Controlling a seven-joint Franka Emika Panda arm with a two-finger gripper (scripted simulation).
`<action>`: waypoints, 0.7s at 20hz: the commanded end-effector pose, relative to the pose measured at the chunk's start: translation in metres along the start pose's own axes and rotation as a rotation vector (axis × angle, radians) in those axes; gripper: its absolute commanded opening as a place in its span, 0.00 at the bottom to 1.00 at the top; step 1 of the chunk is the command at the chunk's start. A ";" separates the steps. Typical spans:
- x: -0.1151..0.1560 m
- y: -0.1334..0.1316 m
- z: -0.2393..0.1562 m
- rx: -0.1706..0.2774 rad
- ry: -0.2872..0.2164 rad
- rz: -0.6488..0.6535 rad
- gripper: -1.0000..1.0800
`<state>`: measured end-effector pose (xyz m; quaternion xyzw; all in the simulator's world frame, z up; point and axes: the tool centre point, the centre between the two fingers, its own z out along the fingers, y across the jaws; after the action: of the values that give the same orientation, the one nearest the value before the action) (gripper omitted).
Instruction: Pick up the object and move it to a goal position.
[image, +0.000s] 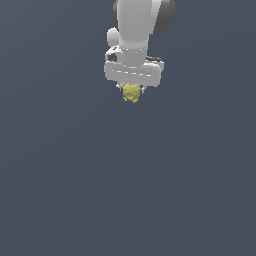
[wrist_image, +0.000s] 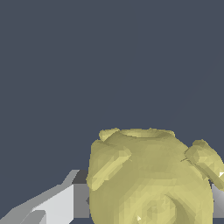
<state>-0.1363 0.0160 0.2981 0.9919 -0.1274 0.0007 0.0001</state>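
Observation:
The object (image: 131, 92) is a small pale-yellow lumpy ball sitting just under the white hand of the arm, near the top middle of the exterior view. My gripper (image: 132, 90) is shut on it, and its short fingers are mostly hidden behind the lump. In the wrist view the object (wrist_image: 151, 177) fills the lower right of the picture, with bumps sticking out on both sides. One grey-white finger (wrist_image: 57, 205) presses against its side; a sliver of the other finger (wrist_image: 217, 201) shows at the opposite edge. No goal marker shows in either view.
A plain dark blue-grey surface fills both views around the arm. Nothing else stands on it in the exterior view or the wrist view.

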 end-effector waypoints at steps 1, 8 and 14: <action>-0.006 0.001 -0.015 0.000 -0.001 0.000 0.00; -0.015 0.002 -0.040 0.000 -0.001 0.000 0.00; -0.014 0.002 -0.041 0.000 -0.001 0.000 0.00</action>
<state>-0.1507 0.0179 0.3399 0.9919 -0.1273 0.0004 0.0000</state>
